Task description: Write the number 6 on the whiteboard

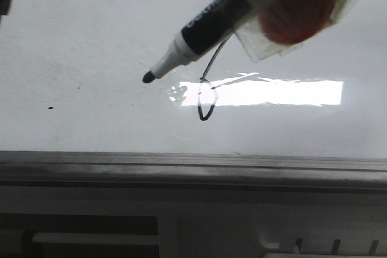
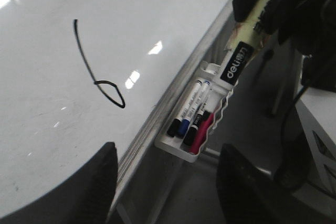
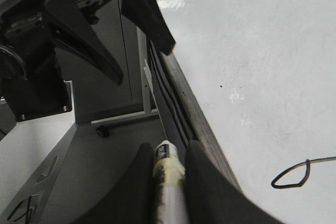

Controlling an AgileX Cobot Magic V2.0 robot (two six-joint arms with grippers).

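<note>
The whiteboard (image 1: 91,40) fills the front view, with a bright glare strip across it. The number 6 (image 1: 205,98) is a thin black line with a long slanted tail and a small narrow loop; it also shows in the left wrist view (image 2: 97,77) and its loop in the right wrist view (image 3: 291,177). My right gripper (image 3: 168,169) is shut on a black-and-white marker (image 1: 208,22). The marker's black tip (image 1: 148,77) points down-left, left of the 6's tail. My left gripper (image 2: 165,187) is open and empty, over the board's near edge.
A tiny black speck (image 1: 50,108) lies at the board's left. The grey frame edge (image 1: 193,164) runs along the front. A white tray (image 2: 195,129) with several markers hangs below that edge. The left arm (image 3: 79,24) shows dark beside the board.
</note>
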